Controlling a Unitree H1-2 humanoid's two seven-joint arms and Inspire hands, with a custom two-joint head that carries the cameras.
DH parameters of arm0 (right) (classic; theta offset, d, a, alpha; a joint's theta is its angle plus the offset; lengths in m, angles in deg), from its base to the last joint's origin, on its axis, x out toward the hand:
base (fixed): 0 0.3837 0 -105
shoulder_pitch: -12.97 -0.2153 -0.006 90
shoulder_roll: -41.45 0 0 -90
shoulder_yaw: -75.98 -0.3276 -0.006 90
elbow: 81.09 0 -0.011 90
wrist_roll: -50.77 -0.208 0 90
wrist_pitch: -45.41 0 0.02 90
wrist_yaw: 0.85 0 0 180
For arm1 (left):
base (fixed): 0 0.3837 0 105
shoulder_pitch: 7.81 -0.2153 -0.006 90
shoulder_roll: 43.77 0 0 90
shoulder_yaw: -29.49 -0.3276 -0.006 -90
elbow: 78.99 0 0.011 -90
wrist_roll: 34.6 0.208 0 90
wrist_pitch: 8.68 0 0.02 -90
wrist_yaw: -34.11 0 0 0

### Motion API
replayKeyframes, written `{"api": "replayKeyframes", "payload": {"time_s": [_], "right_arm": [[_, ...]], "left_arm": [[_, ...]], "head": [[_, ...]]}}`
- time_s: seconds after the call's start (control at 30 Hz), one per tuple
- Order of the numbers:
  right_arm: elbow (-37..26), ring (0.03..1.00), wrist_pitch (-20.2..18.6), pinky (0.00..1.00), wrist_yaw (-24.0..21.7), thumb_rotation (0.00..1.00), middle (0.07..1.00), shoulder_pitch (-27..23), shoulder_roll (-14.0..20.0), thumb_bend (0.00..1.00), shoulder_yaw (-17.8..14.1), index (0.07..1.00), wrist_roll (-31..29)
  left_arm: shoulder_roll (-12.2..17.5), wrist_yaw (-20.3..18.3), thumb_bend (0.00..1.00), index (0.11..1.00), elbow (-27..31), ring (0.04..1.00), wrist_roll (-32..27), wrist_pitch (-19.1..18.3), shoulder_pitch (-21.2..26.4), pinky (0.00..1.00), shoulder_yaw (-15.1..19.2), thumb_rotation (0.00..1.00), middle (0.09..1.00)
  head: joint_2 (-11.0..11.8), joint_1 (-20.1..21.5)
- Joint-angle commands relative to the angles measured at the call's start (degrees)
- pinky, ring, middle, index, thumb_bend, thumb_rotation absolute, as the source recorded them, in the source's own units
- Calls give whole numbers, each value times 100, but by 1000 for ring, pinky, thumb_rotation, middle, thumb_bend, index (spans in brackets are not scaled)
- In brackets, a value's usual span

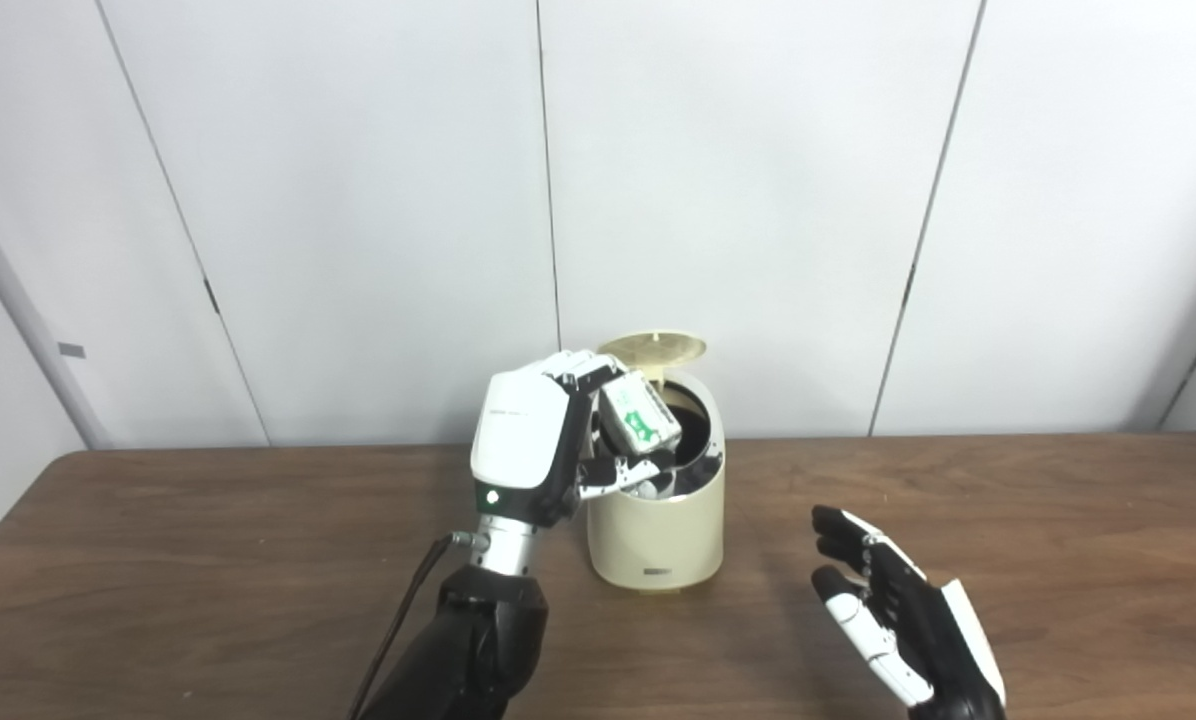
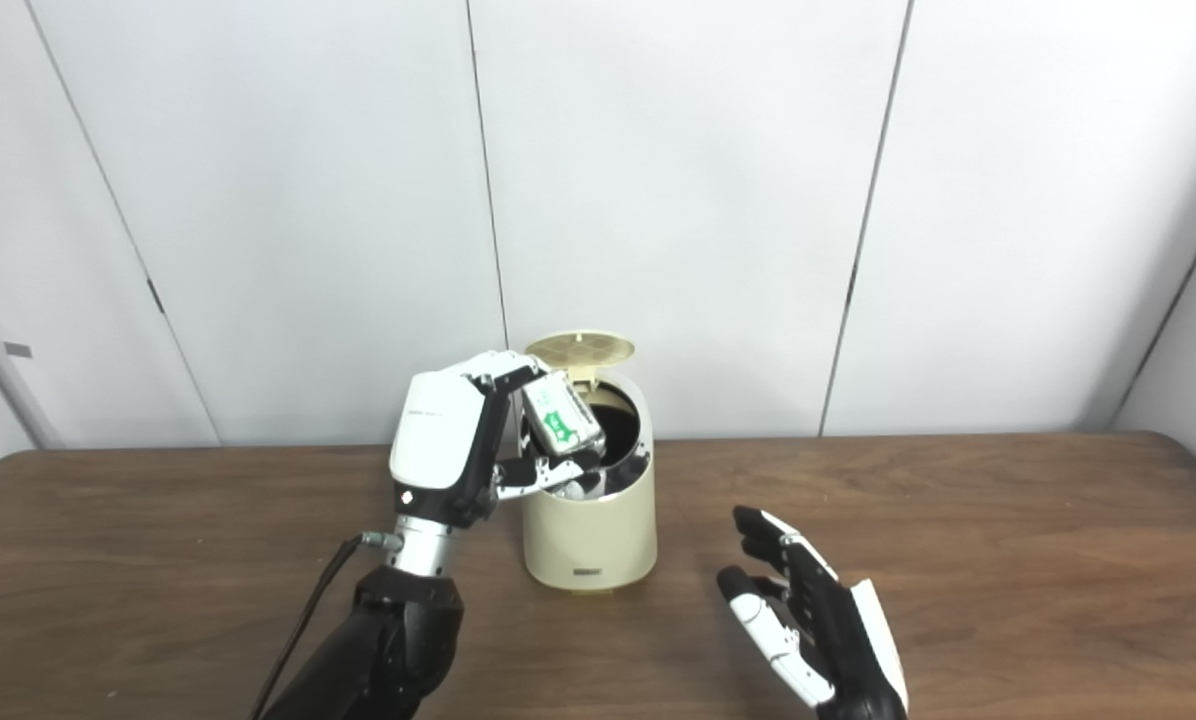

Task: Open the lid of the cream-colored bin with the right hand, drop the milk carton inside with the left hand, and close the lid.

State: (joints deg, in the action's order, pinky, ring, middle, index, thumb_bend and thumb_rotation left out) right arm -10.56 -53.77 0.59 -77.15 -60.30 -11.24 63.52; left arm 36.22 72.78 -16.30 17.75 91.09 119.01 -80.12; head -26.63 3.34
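The cream-colored bin [image 1: 658,530] stands on the wooden table [image 1: 158,560] near the middle, its round lid [image 1: 652,348] flipped up at the back and the dark inside showing. My left hand [image 1: 533,440] is shut on the white and green milk carton [image 1: 639,411], holding it tilted over the bin's left rim, right above the opening. My right hand [image 1: 893,610] hovers low over the table to the right of the bin, open, fingers spread, touching nothing.
A white panelled wall [image 1: 738,200] rises right behind the table's far edge. A black cable [image 1: 403,610] runs along my left forearm. Bare wood lies to the left and right of the bin.
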Motion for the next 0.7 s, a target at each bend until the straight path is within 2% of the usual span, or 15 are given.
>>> {"api": "replayKeyframes", "payload": {"time_s": [0.0, 0.03, 0.07, 0.1, 0.17, 0.4, 0.67], "right_arm": [[-152, 840, 105, 717, -3, 731, 842, -148, -2, 495, 3, 824, 29], [-132, 840, 126, 717, -1, 743, 842, -150, 6, 496, 6, 825, 45], [-115, 840, 142, 718, 0, 746, 843, -153, 11, 499, 6, 823, 54], [-103, 840, 154, 719, 4, 747, 843, -156, 12, 500, 5, 823, 62], [-108, 836, 141, 711, 16, 752, 839, -161, -3, 506, 5, 815, 79], [-40, 841, 171, 722, 43, 746, 839, -172, -33, 496, -2, 814, 73], [35, 844, 240, 726, 63, 796, 838, -193, -47, 479, 3, 808, 82]], "left_arm": [[8, 108, 524, 494, 297, 585, 68, -78, 286, 473, 36, 56, 645], [7, 89, 524, 495, 329, 583, 84, -114, 283, 470, 31, 58, 647], [8, 76, 757, 549, 348, 580, 94, -139, 282, 468, 27, 54, 648], [8, 61, 877, 576, 371, 579, 104, -169, 280, 466, 22, 52, 648], [9, 33, 976, 600, 426, 581, 108, -217, 269, 467, 15, 68, 648], [34, -98, 1000, 617, 473, 596, 108, -297, 256, 487, 6, 120, 653], [97, -470, 1000, 637, 545, 616, -98, -206, 232, 523, 2, 203, 663]], "head": [[5, 8], [10, 10], [16, 12], [16, 12], [16, 12], [78, 33], [101, 34]]}}
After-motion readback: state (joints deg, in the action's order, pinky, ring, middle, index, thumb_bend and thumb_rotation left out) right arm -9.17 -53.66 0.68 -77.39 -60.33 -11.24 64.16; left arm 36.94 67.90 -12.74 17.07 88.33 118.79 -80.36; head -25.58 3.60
